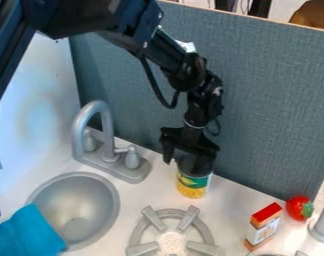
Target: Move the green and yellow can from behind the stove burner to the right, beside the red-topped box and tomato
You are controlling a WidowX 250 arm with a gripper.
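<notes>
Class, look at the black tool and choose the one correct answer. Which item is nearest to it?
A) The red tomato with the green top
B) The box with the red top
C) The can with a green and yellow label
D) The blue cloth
C, because the can stands right at the tool, on the counter beside the grey panel.

Slanting view down across the counter (144, 195) toward the blue-grey panel (278, 110).
</notes>
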